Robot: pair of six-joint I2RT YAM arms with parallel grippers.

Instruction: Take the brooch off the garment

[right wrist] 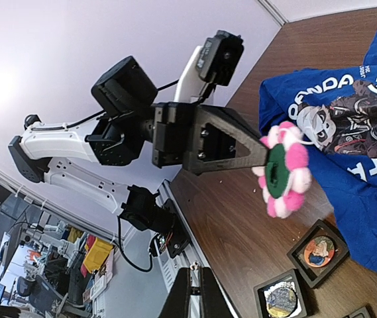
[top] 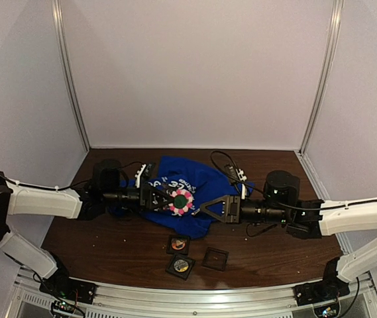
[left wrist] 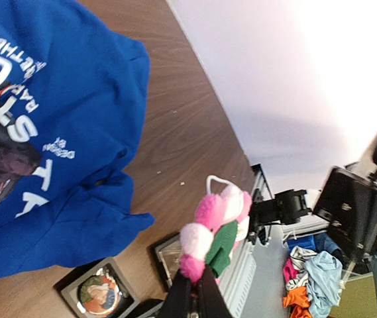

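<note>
White lettering (right wrist: 324,89) on the chest of the blue garment (right wrist: 367,199), arched over a dark graphic (right wrist: 350,122). Reads in part "ANDA" from the right wrist view. Appears turned around from the left wrist view, one line ending in what looks like "THER", with large letters "ST" beside it. Smaller lines too blurred to read.

Robotics lab booth: white panel walls (top: 195,73), aluminium posts (top: 70,73), cluttered workroom (right wrist: 36,265) behind.

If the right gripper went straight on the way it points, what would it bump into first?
Most likely the pink-and-white brooch held by the left gripper. Depth is unclear, so the right gripper might hit the left gripper itself instead.
</note>
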